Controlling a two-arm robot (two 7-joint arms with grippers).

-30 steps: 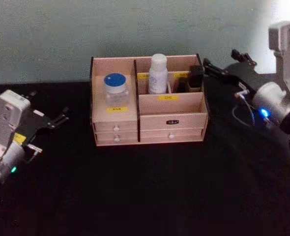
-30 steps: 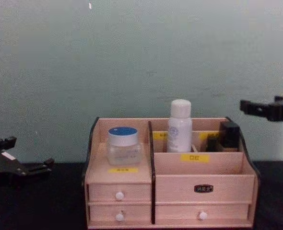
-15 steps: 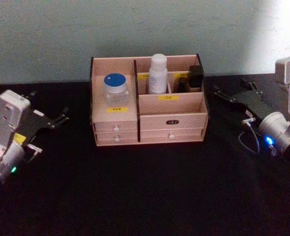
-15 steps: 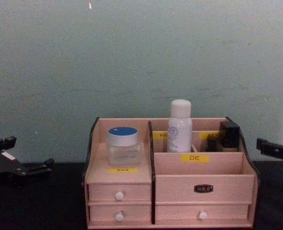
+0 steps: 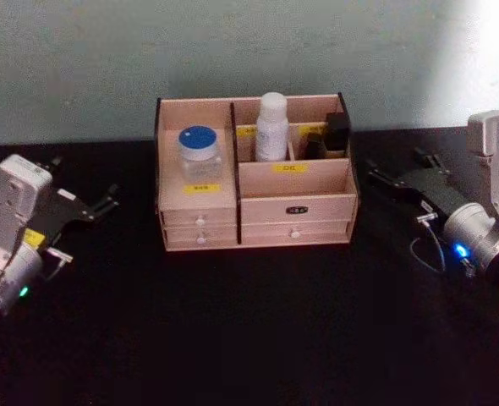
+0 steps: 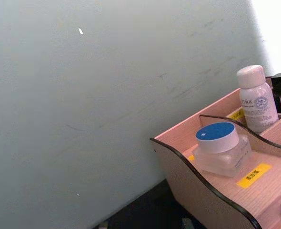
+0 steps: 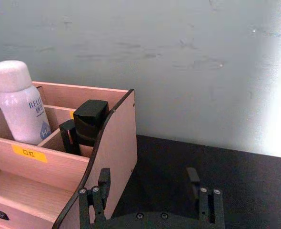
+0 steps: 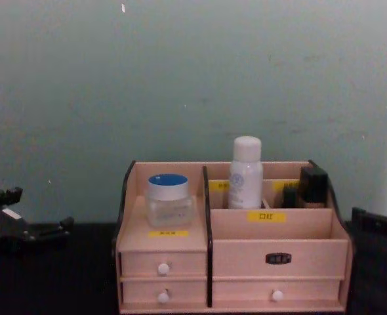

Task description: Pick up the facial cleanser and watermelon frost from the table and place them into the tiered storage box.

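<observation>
The tiered storage box (image 5: 296, 207) stands at the back middle of the black table. The facial cleanser (image 5: 272, 127) stands upright in a rear middle compartment, also seen as the white bottle (image 7: 21, 105) (image 8: 246, 174) (image 6: 257, 100). On the box's left upper tier rests the watermelon frost (image 5: 199, 152), a blue-lidded jar (image 8: 169, 200) (image 6: 219, 148). My left gripper (image 5: 84, 181) hangs open and empty left of the box. My right gripper (image 5: 397, 165) is open and empty just right of the box wall (image 7: 114, 143), its jaws spread wide (image 7: 148, 176).
A black item (image 5: 336, 131) (image 7: 88, 121) sits in the box's rear right compartment. A pale green wall stands close behind the box. Black tabletop (image 5: 258, 321) stretches in front of the box and to both sides.
My right gripper has drawn away from the box's top right corner, dropping lower and back to the right. The left arm, bottle and jar have not moved.
</observation>
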